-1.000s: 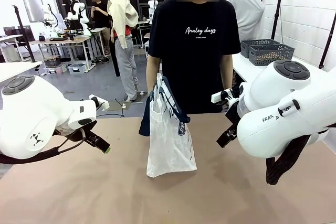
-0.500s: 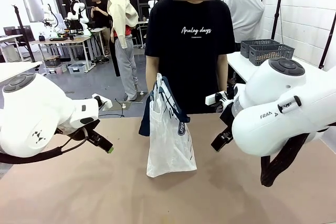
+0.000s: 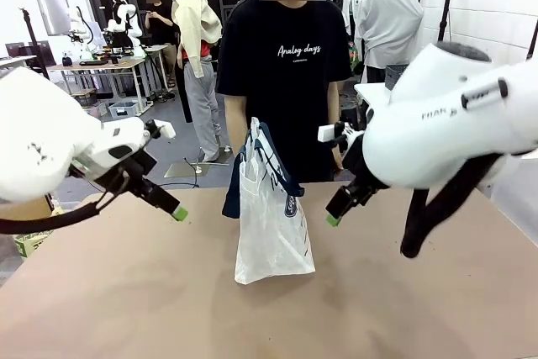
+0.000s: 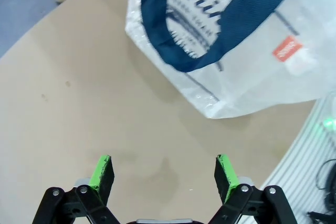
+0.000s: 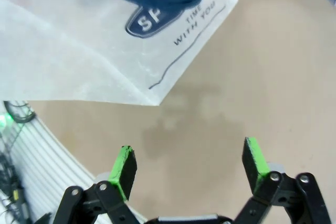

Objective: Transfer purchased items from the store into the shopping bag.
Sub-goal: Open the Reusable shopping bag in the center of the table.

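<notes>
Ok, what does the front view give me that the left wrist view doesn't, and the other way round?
Front: the person standing behind the upright shopping bag, with the right gripper beside it. Left wrist: the bag's red-and-white tag, and the left gripper with its jaws wide open over bare table. Both: the bag, the table and the left gripper.

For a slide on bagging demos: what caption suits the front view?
Left gripper and right gripper, both open, flank the upright shopping bag on the table; a person stands behind.
</notes>
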Controlling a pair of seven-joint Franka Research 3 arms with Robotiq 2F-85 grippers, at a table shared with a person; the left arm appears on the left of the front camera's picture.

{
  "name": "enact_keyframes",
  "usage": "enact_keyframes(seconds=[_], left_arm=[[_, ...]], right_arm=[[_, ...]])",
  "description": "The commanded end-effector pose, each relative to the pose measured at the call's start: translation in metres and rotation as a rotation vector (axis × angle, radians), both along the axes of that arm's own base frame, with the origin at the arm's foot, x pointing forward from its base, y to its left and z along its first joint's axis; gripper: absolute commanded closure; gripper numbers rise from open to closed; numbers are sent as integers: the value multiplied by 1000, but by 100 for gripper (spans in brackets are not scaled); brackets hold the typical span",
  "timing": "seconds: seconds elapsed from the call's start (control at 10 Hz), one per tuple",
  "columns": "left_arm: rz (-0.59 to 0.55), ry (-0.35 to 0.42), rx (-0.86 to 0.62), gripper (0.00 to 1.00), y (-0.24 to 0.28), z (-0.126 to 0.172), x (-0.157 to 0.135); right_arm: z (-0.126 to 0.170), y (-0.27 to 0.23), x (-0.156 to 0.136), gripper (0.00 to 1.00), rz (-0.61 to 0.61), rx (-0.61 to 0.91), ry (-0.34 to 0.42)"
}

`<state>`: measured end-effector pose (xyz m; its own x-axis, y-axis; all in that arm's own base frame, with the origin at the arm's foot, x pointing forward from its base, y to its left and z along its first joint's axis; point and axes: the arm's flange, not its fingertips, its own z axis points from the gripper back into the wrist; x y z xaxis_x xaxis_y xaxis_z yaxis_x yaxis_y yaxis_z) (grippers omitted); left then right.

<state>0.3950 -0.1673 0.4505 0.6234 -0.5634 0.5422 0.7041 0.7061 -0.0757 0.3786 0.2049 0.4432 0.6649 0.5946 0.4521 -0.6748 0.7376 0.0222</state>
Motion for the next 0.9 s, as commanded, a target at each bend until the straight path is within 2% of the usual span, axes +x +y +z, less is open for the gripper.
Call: enact_keyframes(seconds=[0.0, 0.3, 0.5, 0.6, 0.8], left_arm=[[-15, 37, -106, 0, 2, 27, 19], [24, 46, -218, 0, -18, 71, 48], [55, 96, -273, 0, -37, 92, 73], [85, 124, -280, 0, -47, 101, 84], [42, 155, -302, 0, -63, 106, 103]], right_arm=[[29, 9, 16, 0, 14, 24, 44], [71, 48, 47, 0, -32, 38, 49], [89, 82, 76, 0, -115, 38, 36], [95, 98, 93, 0, -180, 28, 23], [103, 112, 127, 0, -213, 47, 45]])
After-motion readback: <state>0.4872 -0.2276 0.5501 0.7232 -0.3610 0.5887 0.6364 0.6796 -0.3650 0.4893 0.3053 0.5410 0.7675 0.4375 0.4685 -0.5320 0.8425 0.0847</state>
